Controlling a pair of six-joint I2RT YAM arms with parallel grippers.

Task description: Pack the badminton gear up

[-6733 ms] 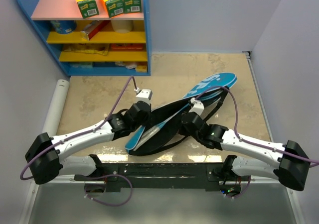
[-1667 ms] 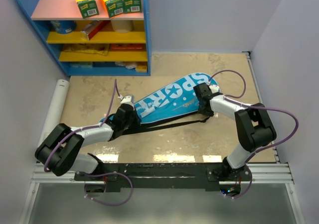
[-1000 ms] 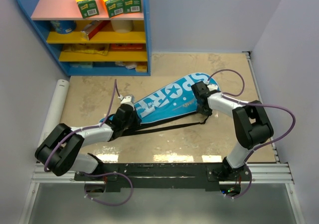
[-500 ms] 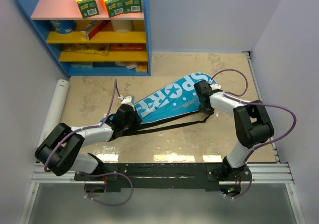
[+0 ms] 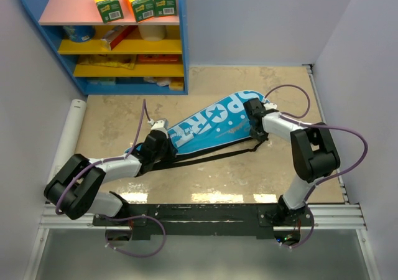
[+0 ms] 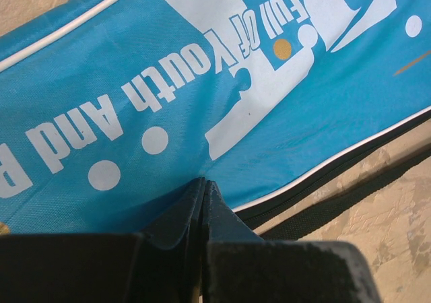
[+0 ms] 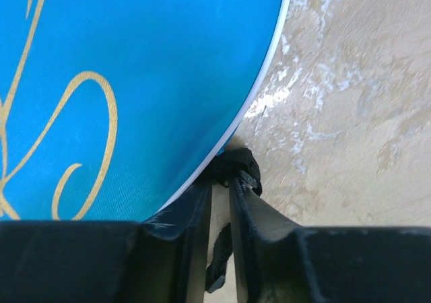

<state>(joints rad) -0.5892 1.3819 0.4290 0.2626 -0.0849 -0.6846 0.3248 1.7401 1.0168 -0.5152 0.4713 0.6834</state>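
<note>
The right claw (image 7: 221,182) narrowed to a slit around the bag's (image 5: 211,127) black tab (image 7: 237,165), grip unclear. The left claw (image 6: 203,182) stayed shut against the bag, so packing looked nearly done.

A beige, marble-patterned tabletop (image 5: 249,186) carries a long blue racket-shaped fabric bag (image 5: 211,127) lettered "SPORT" in white. The bag lies flat and slanted, its broad head toward the far right and its narrow end toward the near left. A black webbing strap (image 5: 205,157) trails on the surface just along the bag's near side. Beyond the bag, at the far left corner, stands a blue shelf unit (image 5: 182,43) with pink and yellow boards. Well to the left of the bag, a white cylinder (image 5: 69,137) lies along the table's edge.
</note>
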